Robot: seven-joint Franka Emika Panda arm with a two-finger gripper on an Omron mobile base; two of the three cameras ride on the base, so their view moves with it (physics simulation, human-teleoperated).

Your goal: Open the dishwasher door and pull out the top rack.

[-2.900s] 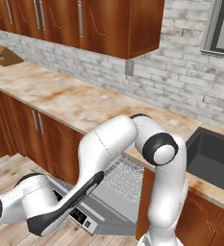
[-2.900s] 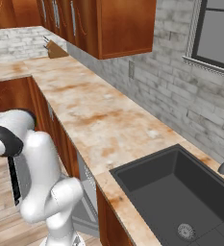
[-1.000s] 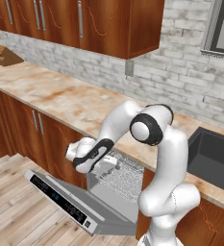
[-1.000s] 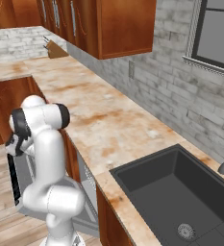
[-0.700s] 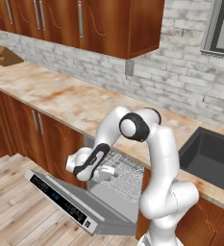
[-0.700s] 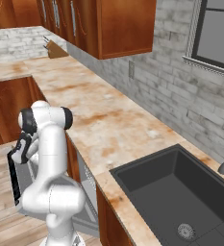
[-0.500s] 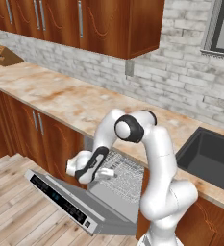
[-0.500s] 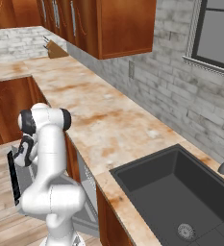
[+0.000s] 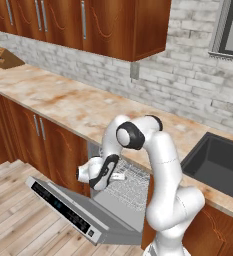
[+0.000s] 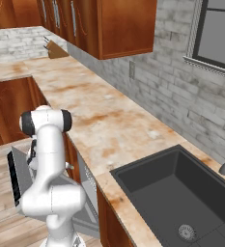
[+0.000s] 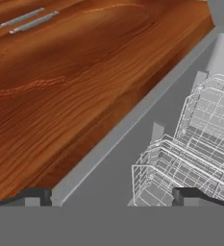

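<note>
The dishwasher door (image 9: 70, 207) lies folded down flat, its dark control strip toward the floor side; from the right it shows as a grey slab (image 10: 17, 176) behind my arm. The top rack (image 9: 132, 181), a grey wire grid, sits inside the opening under the counter. My gripper (image 9: 116, 176) hovers over the door's hinge end, just in front of that grid. In the hand view my gripper (image 11: 112, 197) is open, tips wide apart with nothing between them, and wire rack grids (image 11: 192, 153) fill the tub to the right.
Reddish wooden cabinet doors (image 9: 48, 145) flank the opening on the left, close beside the hand (image 11: 60, 86). The speckled counter (image 9: 88, 107) overhangs the rack. A dark sink basin (image 10: 181, 193) lies to the right. A knife block (image 9: 8, 59) stands far left.
The hand left the door's outer edge, rose, then moved rightward to the mouth of the opening. The door has lain flat over the last second. The jaws stayed open.
</note>
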